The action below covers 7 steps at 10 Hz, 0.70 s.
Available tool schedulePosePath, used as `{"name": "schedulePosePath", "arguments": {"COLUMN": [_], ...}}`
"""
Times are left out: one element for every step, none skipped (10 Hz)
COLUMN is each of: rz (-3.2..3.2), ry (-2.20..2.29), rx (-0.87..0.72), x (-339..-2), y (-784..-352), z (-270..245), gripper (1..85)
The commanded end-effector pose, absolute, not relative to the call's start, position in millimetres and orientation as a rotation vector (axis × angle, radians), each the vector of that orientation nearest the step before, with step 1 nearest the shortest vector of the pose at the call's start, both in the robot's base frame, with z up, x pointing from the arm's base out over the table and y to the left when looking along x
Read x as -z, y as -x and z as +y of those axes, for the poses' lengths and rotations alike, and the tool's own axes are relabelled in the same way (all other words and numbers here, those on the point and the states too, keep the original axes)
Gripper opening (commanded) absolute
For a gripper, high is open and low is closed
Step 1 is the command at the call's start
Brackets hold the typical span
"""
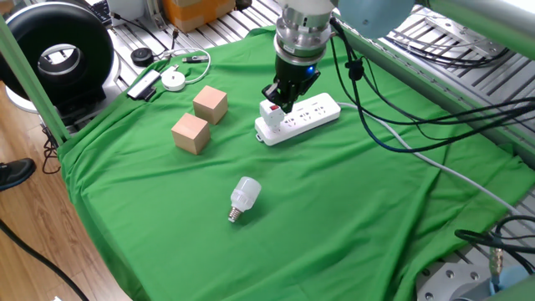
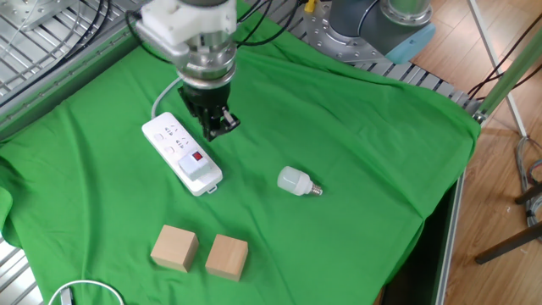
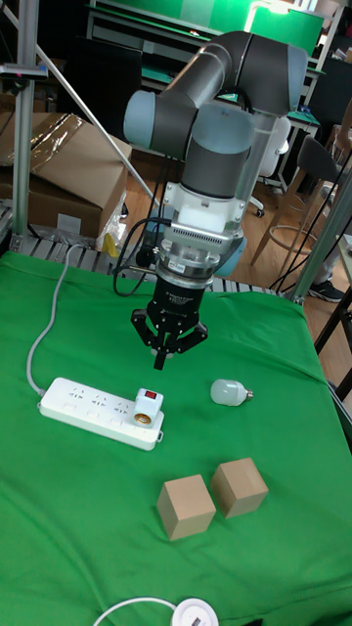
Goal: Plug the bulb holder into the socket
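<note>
Now, one fixed view:
Bulb holder: seated on the end outlet of the socket, red patch facing up, nothing gripping it.
Gripper: raised just above and beside the bulb holder, apart from it; whether the fingers are parted cannot be told from this side.
Wooden cubes: two, near each other, well left of the socket.
Light bulb: lying on the green cloth, apart from everything.

The other fixed view:
Bulb holder: on the socket at the end nearest the cubes.
Gripper: above the cloth beside the socket, empty, fingers drawn close together.
Cable: leaves the socket's far end.

Tall fixed view:
Gripper: hangs over the cloth, fingertips close together, holding nothing.
Bulb holder: upright on the socket's right end, below the gripper and apart from it.
Light bulb: just right of the socket.
</note>
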State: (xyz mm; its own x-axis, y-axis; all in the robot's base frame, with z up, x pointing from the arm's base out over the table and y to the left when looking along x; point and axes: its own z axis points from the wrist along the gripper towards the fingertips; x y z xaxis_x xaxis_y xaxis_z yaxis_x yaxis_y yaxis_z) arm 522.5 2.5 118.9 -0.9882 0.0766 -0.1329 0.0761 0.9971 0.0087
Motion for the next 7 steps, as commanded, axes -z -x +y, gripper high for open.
{"name": "schedulePosePath", "arguments": {"rz": [3.008,3.010,3.030,3.041,3.043,3.038,3.034], "ry": [-0.093,-0.097,-0.092,-0.094,-0.098,-0.107,-0.110], "rx": [0.004,-0.045,-0.041,-0.020,-0.016,-0.012,-0.012], "x": [-117.5,-115.0,-114.0,-113.9,-113.9,-113.7,-113.8], "y": [-527.6,-531.6,-527.0,-523.7,-522.6,-524.1,-525.3], "z": [-0.8,7.2,7.1,3.3,2.3,1.9,2.0], "gripper": [1.0,1.0,1.0,1.0,1.0,1.0,1.0]}}
